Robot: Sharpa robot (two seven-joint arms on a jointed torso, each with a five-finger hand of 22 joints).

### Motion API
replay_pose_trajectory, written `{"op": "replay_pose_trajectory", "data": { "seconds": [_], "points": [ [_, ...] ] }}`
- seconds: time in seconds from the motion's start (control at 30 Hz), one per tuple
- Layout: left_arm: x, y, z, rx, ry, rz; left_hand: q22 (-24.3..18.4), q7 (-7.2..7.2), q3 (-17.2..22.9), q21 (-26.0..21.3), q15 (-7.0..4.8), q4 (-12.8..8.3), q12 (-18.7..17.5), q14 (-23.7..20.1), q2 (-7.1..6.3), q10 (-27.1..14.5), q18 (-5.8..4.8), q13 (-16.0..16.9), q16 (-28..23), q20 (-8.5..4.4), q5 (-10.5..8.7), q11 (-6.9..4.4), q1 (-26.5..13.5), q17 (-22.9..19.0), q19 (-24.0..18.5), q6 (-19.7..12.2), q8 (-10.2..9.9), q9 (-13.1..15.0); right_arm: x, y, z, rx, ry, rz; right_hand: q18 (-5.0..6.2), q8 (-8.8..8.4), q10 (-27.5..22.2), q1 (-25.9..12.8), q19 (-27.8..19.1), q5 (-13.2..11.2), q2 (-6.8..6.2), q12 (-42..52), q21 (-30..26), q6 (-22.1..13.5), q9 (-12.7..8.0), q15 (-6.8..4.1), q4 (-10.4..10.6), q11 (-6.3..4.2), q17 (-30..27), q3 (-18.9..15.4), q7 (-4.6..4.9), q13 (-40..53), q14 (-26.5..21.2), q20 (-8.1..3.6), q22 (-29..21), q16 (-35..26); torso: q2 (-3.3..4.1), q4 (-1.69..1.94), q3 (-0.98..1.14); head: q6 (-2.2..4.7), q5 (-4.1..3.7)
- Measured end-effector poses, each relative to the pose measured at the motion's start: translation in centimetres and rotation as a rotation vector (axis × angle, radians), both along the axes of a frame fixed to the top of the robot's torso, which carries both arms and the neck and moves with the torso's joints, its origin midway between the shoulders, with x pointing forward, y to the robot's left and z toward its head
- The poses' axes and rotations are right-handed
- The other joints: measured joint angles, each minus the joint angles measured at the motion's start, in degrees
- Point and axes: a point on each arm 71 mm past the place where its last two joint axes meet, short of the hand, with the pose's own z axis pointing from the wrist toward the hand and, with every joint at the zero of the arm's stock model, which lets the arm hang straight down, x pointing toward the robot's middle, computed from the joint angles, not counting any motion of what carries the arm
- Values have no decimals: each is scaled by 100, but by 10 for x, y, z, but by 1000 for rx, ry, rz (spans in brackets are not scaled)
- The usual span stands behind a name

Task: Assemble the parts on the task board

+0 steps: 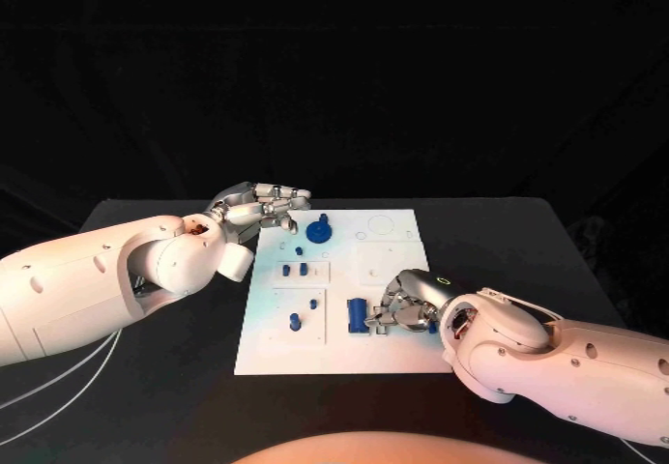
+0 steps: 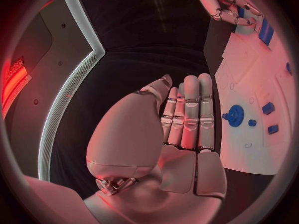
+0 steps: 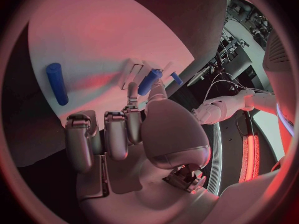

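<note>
The right hand (image 1: pixel 397 307) hovers over the near part of the white board (image 1: pixel 397 358), fingers curled beside a blue peg (image 1: pixel 357 315), holding nothing. Left hand (image 1: pixel 258 208) open. The peg looks light, stiff, slippery; pinch its middle.

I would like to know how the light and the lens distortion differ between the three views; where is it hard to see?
Head view: even pale light on the task board, dark table and backdrop, little distortion. Left wrist view: reddish light, the board's straight edges bend, the left hand is flat and sharp. Right wrist view: reddish light, strong bending; the right hand throws soft shadows, and a blue cylinder lies on the board.
</note>
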Motion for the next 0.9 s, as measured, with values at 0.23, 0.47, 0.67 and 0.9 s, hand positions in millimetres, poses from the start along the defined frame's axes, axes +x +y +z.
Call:
{"op": "replay_pose_trajectory", "data": {
  "seconds": [0.23,0.47,0.67,0.9],
  "points": [
    [0,0,0,0,0,1,0,0,0,0,0,0,0,0,0,0,0,-1,0,0,0,0,0,0,0,0,0,0,0,-23,10,19,-29,-27,0,-226,0,103,0,199,-7,-111,0,-251,-127,1,-110,0,0,110,87,305,0,0,0,0,-3,-5,0,17,-26],
    [-1,1,0,0,1,0,0,0,0,0,0,0,0,0,0,0,0,-1,0,0,0,0,0,-5,0,0,0,0,6,-65,27,12,-80,-77,-1,-356,-1,186,0,199,-56,-150,0,-221,-227,24,-199,1,-1,165,104,336,-18,0,-1,0,-7,-7,-4,49,-136],
    [-2,0,0,0,1,-4,1,0,0,0,0,0,0,0,0,0,1,-1,0,0,0,0,0,-6,0,0,0,-4,4,-94,31,-35,-98,-113,0,-356,-2,215,0,174,-75,-163,0,-161,-242,30,-199,2,-1,165,91,338,-13,0,-1,2,-1,-12,-3,69,-216],
    [-2,0,0,-1,2,-5,1,0,0,0,0,0,0,0,0,0,0,-2,0,0,0,0,0,-6,0,0,0,-4,-1,-104,23,-75,-93,-120,0,-356,-3,216,0,174,-74,-162,0,-71,-261,30,-199,3,-2,165,73,338,-12,0,4,23,2,-21,2,61,-281]
  ]
}}
